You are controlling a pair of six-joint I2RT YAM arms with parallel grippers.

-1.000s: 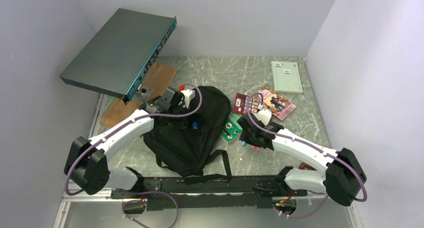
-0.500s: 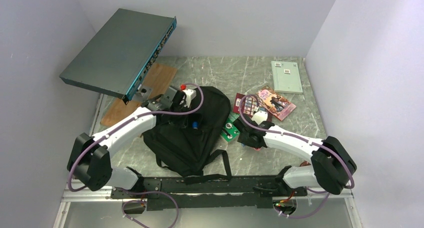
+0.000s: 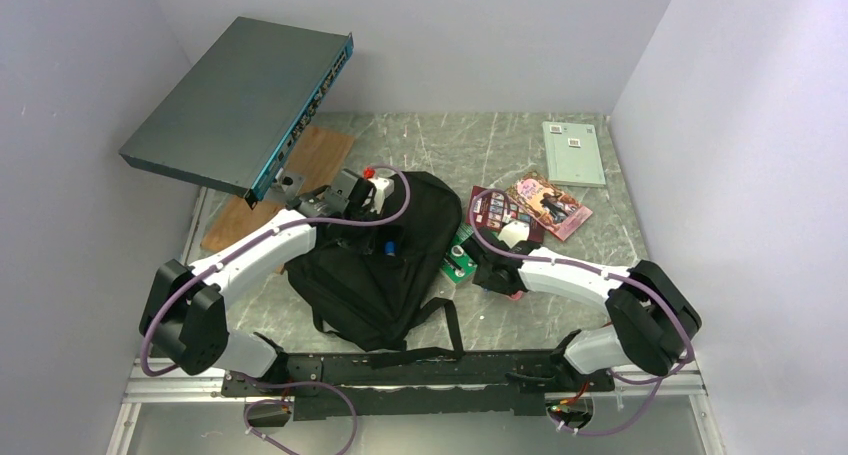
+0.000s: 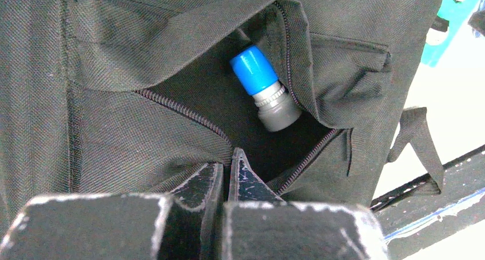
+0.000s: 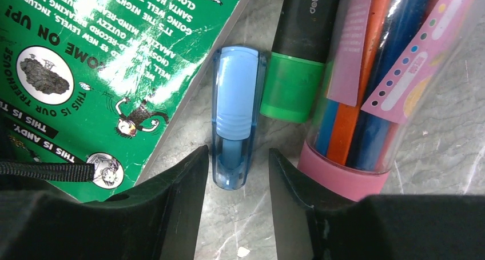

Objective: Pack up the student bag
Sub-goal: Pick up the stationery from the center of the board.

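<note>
The student bag (image 3: 375,275), black and soft, lies in the middle of the table with its front pocket (image 4: 229,100) gaping. A bottle with a blue cap (image 4: 254,71) lies inside the pocket. My left gripper (image 4: 227,160) is shut at the pocket's lower zip edge and seems to pinch the fabric; in the top view my left gripper (image 3: 372,237) sits over the bag. My right gripper (image 5: 235,157) is open low over the table. The end of a small clear-blue capped stick (image 5: 233,108) lies between its fingertips, untouched. In the top view my right gripper (image 3: 487,273) is just right of the bag.
Beside the blue stick lie a green-capped black marker (image 5: 293,77), a clear tube of pens with a pink cap (image 5: 357,108) and a green book (image 5: 97,60). Two more books (image 3: 545,205), a pale green booklet (image 3: 573,153), a tilted grey metal box (image 3: 240,100) and a wooden board (image 3: 310,165) lie farther back.
My right arm has reached left and down toward the green book and pens, its jaws narrowing slightly. The left gripper has stayed shut at the bag pocket.
</note>
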